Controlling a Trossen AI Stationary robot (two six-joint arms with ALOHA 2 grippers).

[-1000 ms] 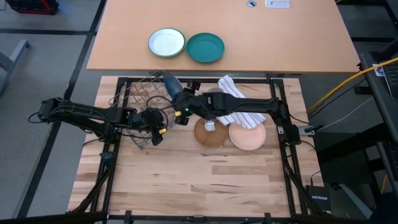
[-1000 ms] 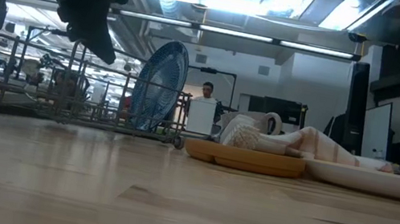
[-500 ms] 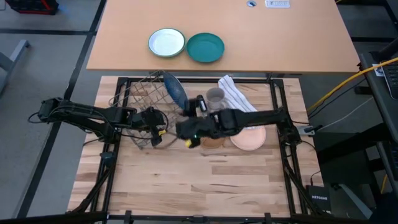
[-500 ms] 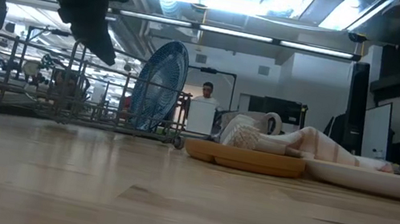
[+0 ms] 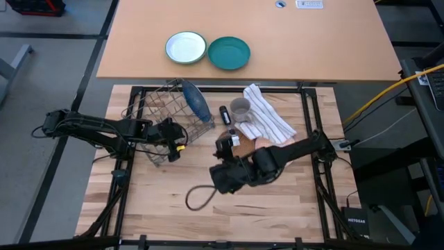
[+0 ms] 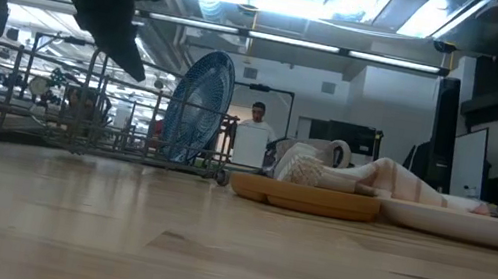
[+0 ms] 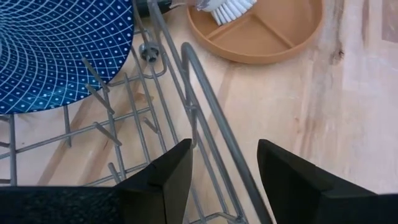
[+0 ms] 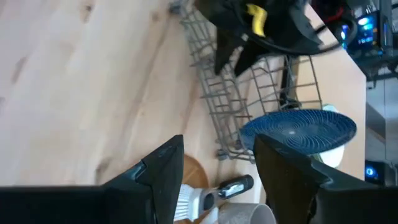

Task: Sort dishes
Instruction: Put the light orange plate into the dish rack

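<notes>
Hovering over the near edge of the wire rack (image 5: 168, 118), the left gripper (image 7: 224, 180) has its fingers spread apart with nothing between them, a rack wire running just beneath. The right gripper (image 8: 217, 177) also stands with fingers apart and empty, out over bare wood to the right of the rack.

Three task plates show: one dark blue dotted plate (image 5: 195, 102) standing upright in the rack, one wooden plate (image 6: 305, 197) flat on the table to the right of the rack with a white brush head (image 7: 226, 7) resting in it, and one pink plate (image 6: 473, 227) just to the right of the wooden one. One striped cloth (image 5: 267, 119) and one cup (image 5: 240, 108) lie right of the rack.

A second ago the right arm reached beside the blue plate at the rack; it has since swung away, while the left gripper has opened wider.
</notes>
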